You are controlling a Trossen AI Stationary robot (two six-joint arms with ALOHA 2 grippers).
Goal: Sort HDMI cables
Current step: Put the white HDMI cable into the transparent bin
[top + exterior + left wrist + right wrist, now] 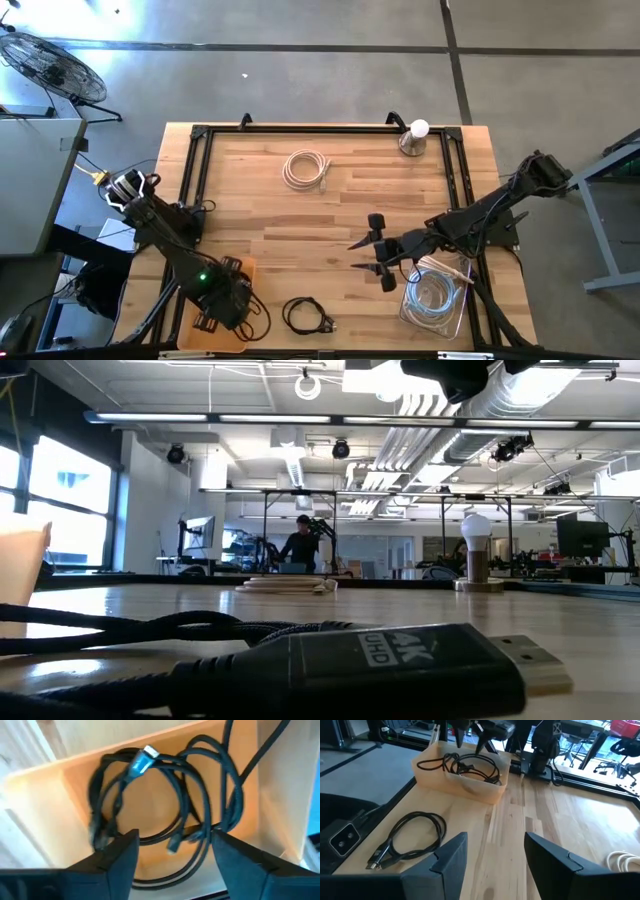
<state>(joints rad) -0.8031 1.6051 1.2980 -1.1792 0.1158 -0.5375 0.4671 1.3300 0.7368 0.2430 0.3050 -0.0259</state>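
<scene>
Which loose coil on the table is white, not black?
The white cable coil at the far middle of the table, near the bulb. The other loose one, the black cable coil at the near edge, is dark and lies beside the orange bin.

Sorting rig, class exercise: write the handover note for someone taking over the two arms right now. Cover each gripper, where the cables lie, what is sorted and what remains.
Left gripper: open, above the orange bin at the table's near left corner; black cable lies loose in the bin.
Right gripper: open, empty, over the table beside the clear bin.
Done: black cables in the orange bin; pale cables in the clear bin at near right.
Left: one black coil on the near edge and one cream coil toward the far side.
</scene>
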